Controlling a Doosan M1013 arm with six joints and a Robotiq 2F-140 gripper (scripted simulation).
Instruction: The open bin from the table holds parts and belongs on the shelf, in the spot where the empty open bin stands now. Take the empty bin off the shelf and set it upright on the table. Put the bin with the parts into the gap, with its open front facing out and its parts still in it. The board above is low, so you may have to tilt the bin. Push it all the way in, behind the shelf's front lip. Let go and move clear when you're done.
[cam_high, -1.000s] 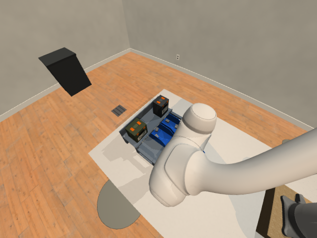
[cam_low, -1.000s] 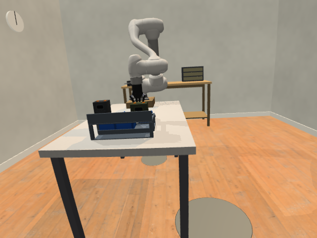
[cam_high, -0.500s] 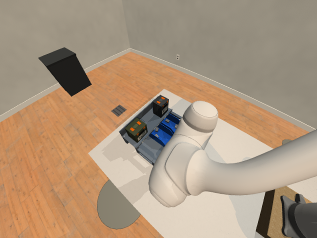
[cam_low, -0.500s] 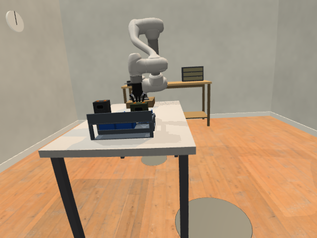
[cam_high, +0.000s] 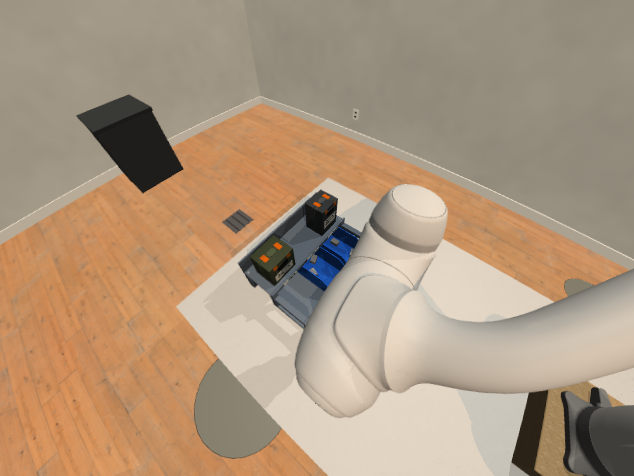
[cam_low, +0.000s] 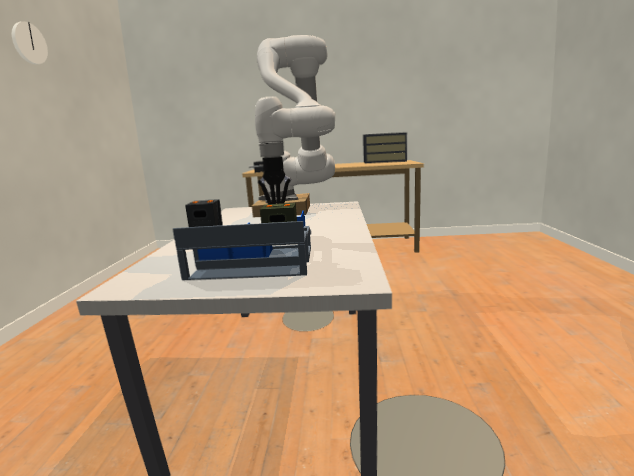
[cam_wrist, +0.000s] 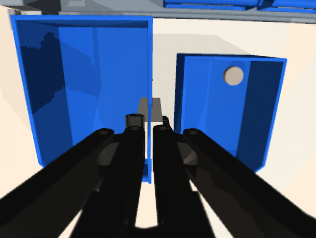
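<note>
— On the pale surface (cam_low: 348, 276), where's the blue open bin holding a round part (cam_wrist: 220, 125)?
— Just right of the tool (cam_wrist: 148, 122), which is narrowed onto the empty blue open bin (cam_wrist: 90, 90), pinching its side wall; both lie lengthwise toward the grey shelf (cam_low: 240, 234).

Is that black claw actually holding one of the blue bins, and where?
Yes. The gripper is pinched shut on the thin right side wall of the larger blue bin, near its front corner.
</note>
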